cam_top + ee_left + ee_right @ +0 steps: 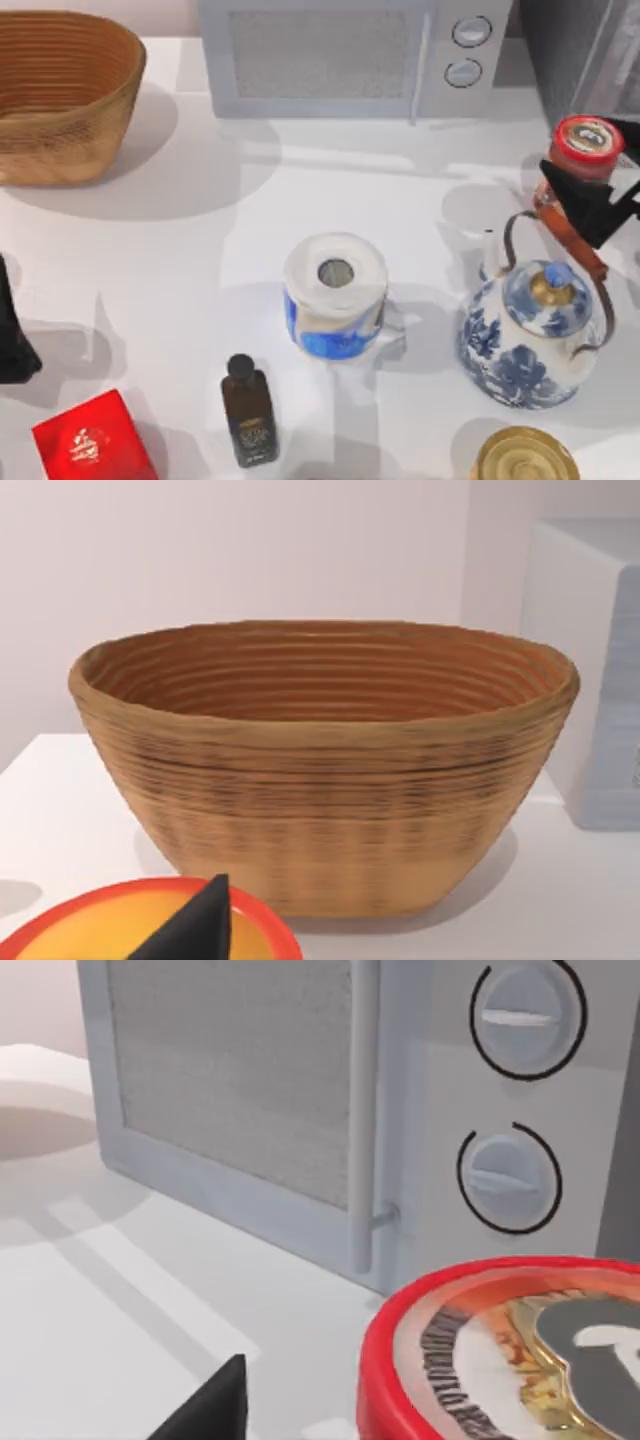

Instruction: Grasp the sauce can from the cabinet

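Observation:
The sauce can (588, 143), red-rimmed with a pale printed top, is at the back right, just in front of the dark grey cabinet (575, 50). My right gripper (597, 160) is open and straddles the can, with one black finger on each side. In the right wrist view the can's top (510, 1360) is close by, and one fingertip (212, 1405) stands a gap away from its rim. The far side of the can is hidden. My left gripper (8, 335) is parked at the table's left edge.
A white microwave (350, 55) stands at the back and a woven basket (60, 95) at the back left. A blue-and-white teapot (530, 335) sits just in front of the can. Also present: a blue-and-white roll (335, 295), a dark bottle (248, 410), a red box (90, 445) and a gold tin (525, 458).

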